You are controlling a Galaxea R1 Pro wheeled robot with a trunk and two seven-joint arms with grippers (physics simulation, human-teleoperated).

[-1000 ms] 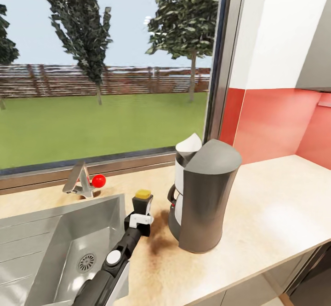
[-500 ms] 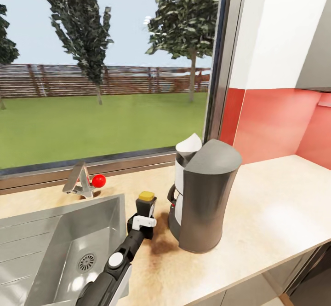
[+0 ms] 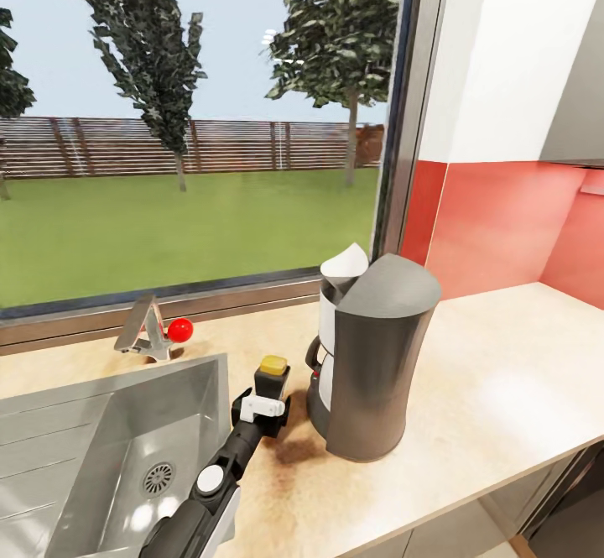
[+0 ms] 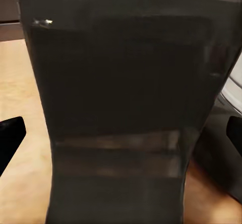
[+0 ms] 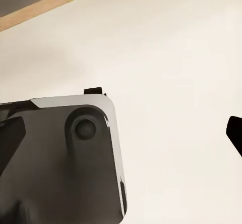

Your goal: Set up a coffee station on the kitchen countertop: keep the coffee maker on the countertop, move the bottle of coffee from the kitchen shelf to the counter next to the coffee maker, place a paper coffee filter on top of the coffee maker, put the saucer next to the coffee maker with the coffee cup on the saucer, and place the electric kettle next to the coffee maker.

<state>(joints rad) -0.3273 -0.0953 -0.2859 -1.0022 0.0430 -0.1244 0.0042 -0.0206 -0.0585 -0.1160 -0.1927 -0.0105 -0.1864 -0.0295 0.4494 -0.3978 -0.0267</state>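
Observation:
The coffee maker [image 3: 373,357], a dark grey shell with a white upper part, stands on the kitchen countertop [image 3: 503,390]. Just left of it is the bottle of coffee [image 3: 273,367], a dark jar with a yellow lid, and my left gripper [image 3: 270,388] is open around it on the counter. In the left wrist view the jar [image 4: 126,108] stands clear between the fingertips [image 4: 10,138]. My right gripper [image 5: 121,138] hangs open over pale floor beside the robot's own base. The saucer, coffee cup and electric kettle are out of view.
A steel sink [image 3: 109,449] lies left of the bottle, with a tap [image 3: 143,331] and its red knob behind it. A large window runs along the back. A red backsplash [image 3: 503,222] bounds the counter's right corner. Bare countertop stretches to the right of the coffee maker.
My left gripper has carried the bottle of coffee down and slightly right, closer to the coffee maker's base. The coffee maker has stayed put.

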